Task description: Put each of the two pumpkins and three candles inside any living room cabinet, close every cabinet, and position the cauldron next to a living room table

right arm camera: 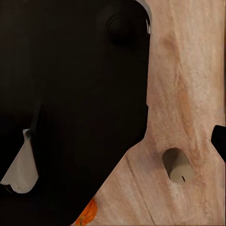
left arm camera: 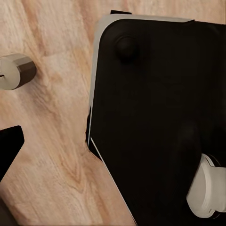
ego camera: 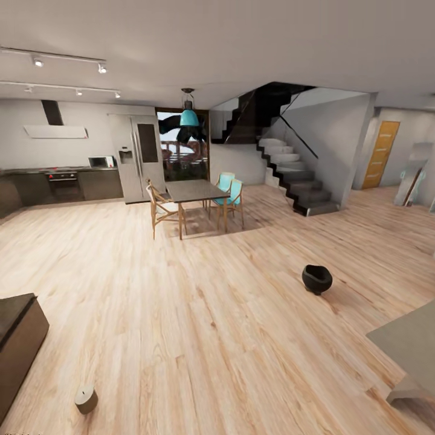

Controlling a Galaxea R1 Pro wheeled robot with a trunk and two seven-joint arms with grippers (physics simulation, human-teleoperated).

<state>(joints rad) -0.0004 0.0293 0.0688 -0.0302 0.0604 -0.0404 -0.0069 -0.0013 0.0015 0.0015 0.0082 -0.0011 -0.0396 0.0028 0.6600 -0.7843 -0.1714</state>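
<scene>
Black, round, shiny cauldron (ego camera: 317,278) sits on the wooden floor, well apart from the grey-beige coffee counter (ego camera: 411,347). Robot seems between steps; next, roll closer. Pincers: cannot tell.

Even, soft daylight-like light fills the room in the head view; the floor (ego camera: 199,314) is bright, with faint soft shadows under the dining set (ego camera: 193,202) and beside the cauldron (ego camera: 317,278). Straight lines bow toward the edges. Both wrist views look slightly soft, with a flat black robot body (left arm camera: 160,122).
</scene>
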